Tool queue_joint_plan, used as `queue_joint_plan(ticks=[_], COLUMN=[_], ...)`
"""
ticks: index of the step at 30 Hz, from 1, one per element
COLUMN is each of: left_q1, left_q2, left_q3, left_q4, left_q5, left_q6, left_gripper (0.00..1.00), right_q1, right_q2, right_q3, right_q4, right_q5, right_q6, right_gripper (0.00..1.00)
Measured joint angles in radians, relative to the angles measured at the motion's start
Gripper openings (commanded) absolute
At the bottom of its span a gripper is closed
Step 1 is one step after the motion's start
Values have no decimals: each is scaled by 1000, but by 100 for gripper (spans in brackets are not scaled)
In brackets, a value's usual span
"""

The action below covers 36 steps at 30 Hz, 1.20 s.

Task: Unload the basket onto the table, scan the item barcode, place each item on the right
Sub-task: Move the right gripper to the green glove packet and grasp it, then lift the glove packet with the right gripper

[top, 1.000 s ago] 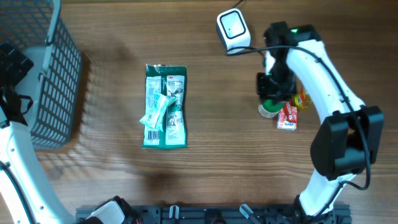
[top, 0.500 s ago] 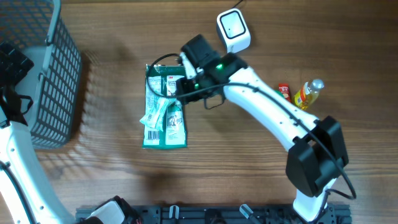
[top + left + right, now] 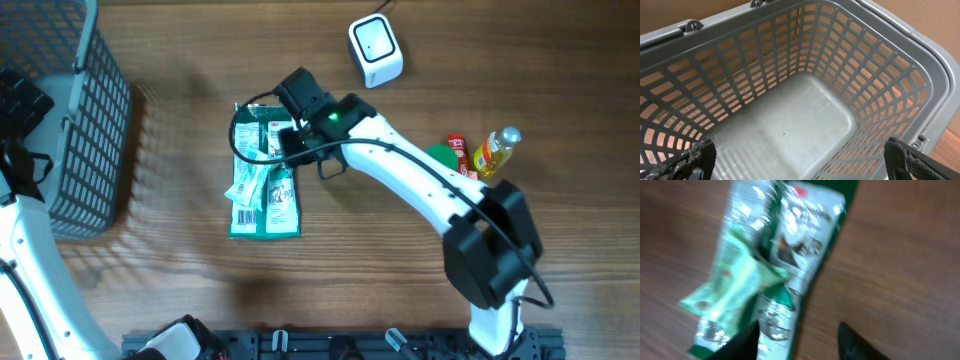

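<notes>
A green foil packet (image 3: pixel 268 205) lies flat near the table's middle, with a smaller pale green packet (image 3: pixel 246 180) across it. Both show blurred in the right wrist view, the foil packet (image 3: pixel 790 245) and the pale one (image 3: pixel 725 280). My right gripper (image 3: pixel 274 140) hovers over the foil packet's upper end. Its jaws (image 3: pixel 800 342) are open, straddling the packet's right edge and holding nothing. The white barcode scanner (image 3: pixel 375 48) stands at the back. My left gripper (image 3: pixel 802 160) is open above the grey basket (image 3: pixel 920 75).
The grey mesh basket (image 3: pixel 85 130) fills the far left and holds nothing. At the right lie a small yellow bottle (image 3: pixel 497 150), a red box (image 3: pixel 458 150) and a green round item (image 3: pixel 440 155). The right arm spans the table between them and the packets.
My right arm has swung from the bottle and red box at the right across to the green packets. Its jaws carry nothing. The left arm has not moved.
</notes>
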Motion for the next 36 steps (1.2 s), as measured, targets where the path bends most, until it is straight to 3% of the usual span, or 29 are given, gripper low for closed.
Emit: queue_joint_plan(ticks=[2, 15, 24, 29, 36], left_q1=[0, 0, 0, 0, 0], left_q2=[0, 0, 0, 0, 0], left_q3=[0, 0, 0, 0, 0], left_q4=[0, 0, 0, 0, 0], left_q5=[0, 0, 0, 0, 0], left_q6=[0, 0, 0, 0, 0], left_gripper=[100, 100, 100, 100, 100], right_q1=[0, 10, 0, -33, -30], right_q2=[48, 204, 203, 176, 163], right_q3=[0, 0, 47, 81, 82], right_q4=[-19, -40, -177, -118, -60], right_q5=[6, -198, -248, -249, -227], right_q6=[17, 34, 37, 8, -8], right_gripper=[18, 16, 22, 47, 55])
